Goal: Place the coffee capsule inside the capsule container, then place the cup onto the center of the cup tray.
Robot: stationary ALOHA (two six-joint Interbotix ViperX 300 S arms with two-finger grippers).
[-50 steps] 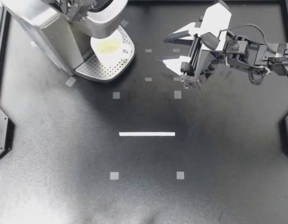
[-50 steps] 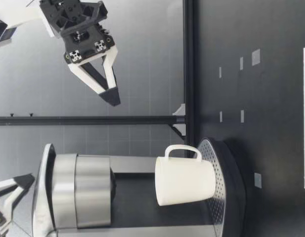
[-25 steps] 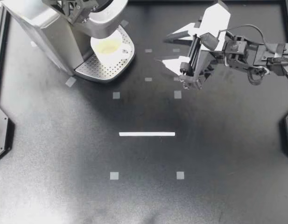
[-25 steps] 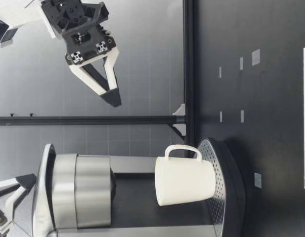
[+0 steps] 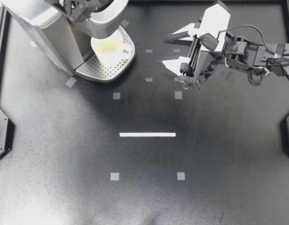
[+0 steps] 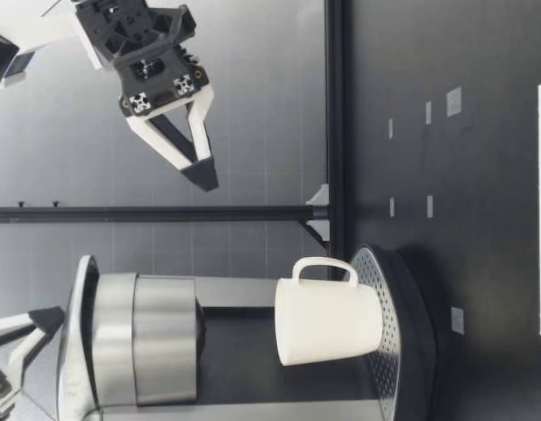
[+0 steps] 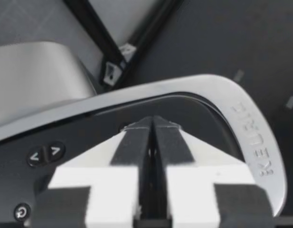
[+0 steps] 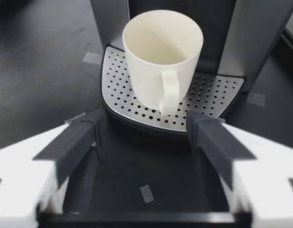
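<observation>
Holds right claw [image 5: 166,48] released, empty, upper right. Sees cup [image 5: 110,48] well apart, upper left, on tray [image 5: 98,71], handle facing claw.

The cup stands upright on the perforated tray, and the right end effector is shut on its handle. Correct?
No. The right wrist view shows the right end effector open, apart from the cup, which does stand upright on the tray.

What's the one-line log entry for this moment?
cup: on cup tray | left gripper: shut, over coffee machine | right gripper: open, empty
</observation>
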